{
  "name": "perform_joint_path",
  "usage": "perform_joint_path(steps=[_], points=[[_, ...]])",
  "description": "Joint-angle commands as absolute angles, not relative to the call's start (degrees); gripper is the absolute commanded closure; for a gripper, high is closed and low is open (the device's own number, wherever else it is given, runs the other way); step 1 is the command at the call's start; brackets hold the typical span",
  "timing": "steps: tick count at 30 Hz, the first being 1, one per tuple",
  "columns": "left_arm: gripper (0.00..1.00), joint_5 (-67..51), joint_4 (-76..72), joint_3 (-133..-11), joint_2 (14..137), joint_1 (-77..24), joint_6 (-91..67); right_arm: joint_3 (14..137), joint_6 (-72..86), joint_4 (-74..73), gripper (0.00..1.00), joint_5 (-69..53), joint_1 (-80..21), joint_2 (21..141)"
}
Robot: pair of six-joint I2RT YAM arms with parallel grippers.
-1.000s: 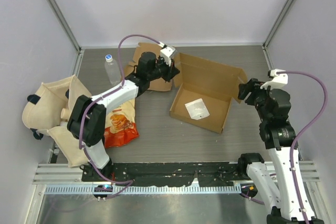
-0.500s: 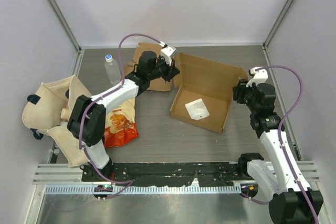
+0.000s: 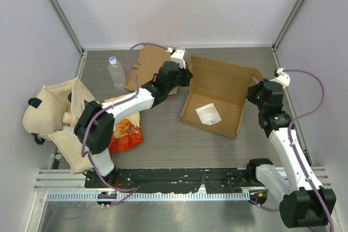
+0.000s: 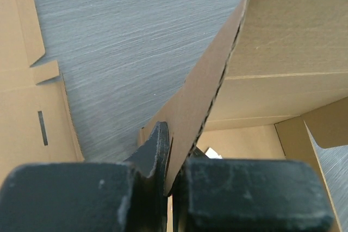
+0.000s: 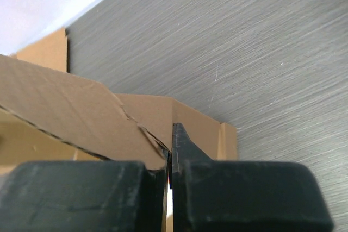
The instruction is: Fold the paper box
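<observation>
The paper box (image 3: 217,88) is a brown cardboard tray lying open in the middle of the table, its back wall raised. A white packet (image 3: 207,113) lies inside it. My left gripper (image 3: 187,74) is shut on the box's left side wall; in the left wrist view that wall (image 4: 217,69) runs up from between the fingers (image 4: 159,145). My right gripper (image 3: 254,89) is shut on the box's right rear corner. In the right wrist view a torn cardboard edge (image 5: 70,112) is pinched at the fingertips (image 5: 182,145).
A flat cardboard sheet (image 3: 148,62) lies behind the left arm. A clear bottle (image 3: 115,71) stands at the back left. An orange snack bag (image 3: 124,126) and a beige tote bag (image 3: 51,115) lie on the left. Metal posts frame the sides.
My right gripper has closed on the box's right corner. My left gripper has moved right with the left wall, and the box has shifted a little to the right.
</observation>
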State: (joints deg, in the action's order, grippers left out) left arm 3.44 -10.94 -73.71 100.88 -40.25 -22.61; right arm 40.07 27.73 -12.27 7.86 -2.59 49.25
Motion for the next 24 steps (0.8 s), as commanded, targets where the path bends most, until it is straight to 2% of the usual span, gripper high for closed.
perform_joint_path(steps=[1, 5, 12, 17, 24], points=[[1.00, 12.48, -9.75, -71.37, 99.76, -42.01, -29.62, 45.44, 42.17, -13.53, 0.99, 16.96, -3.34, 51.32], [1.00, 13.10, -10.55, -70.66, 99.41, -43.33, -30.41, 45.00, 47.99, -15.47, 0.99, 20.39, -4.04, 51.33], [1.00, 13.45, -13.35, -67.34, 98.09, -46.14, -29.53, 40.62, 40.53, -11.18, 0.99, 19.96, -7.21, 50.19], [1.00, 12.39, -26.18, -56.71, 94.75, -46.85, -28.74, 28.23, 36.83, -1.34, 0.93, 15.65, -7.21, 39.39], [1.00, 11.61, -27.42, -52.83, 95.27, -47.81, -33.64, 20.05, 39.02, -0.26, 0.89, 16.79, -8.00, 31.56]])
